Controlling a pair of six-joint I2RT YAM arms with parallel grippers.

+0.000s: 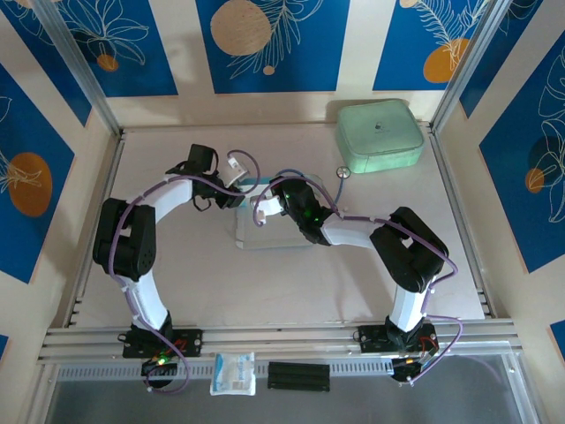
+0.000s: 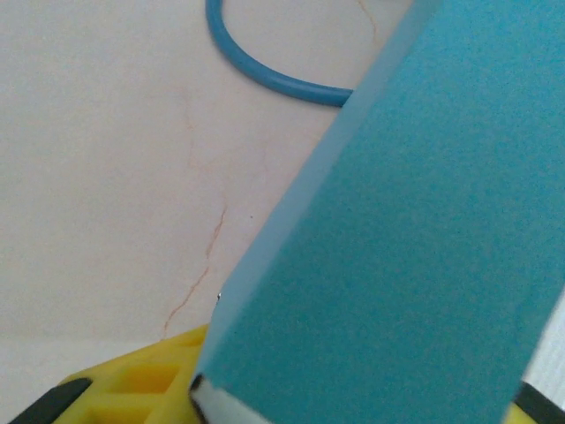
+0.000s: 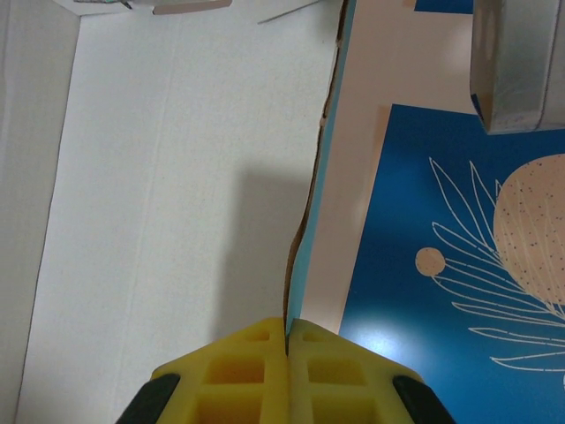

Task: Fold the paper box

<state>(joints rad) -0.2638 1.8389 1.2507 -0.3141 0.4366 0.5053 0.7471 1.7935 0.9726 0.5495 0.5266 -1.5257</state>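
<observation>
Folding one paper box [image 1: 250, 231], central on the tabletop [image 1: 177, 283], with two arms [image 1: 132, 247]. Straddling its raised blue panel with the left jaws, gripping or not impossible to tell, likely to crease it. Pinching one flap's edge with the right jaws, pressed together, likely steadying it.

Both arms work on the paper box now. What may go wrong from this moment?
The right gripper pinches only a thin edge of the paper box, which already looks wavy there; a pull might tear or crease it. The blue panel sits tilted beside the left finger pad; closing there could bend it off its fold line.
</observation>
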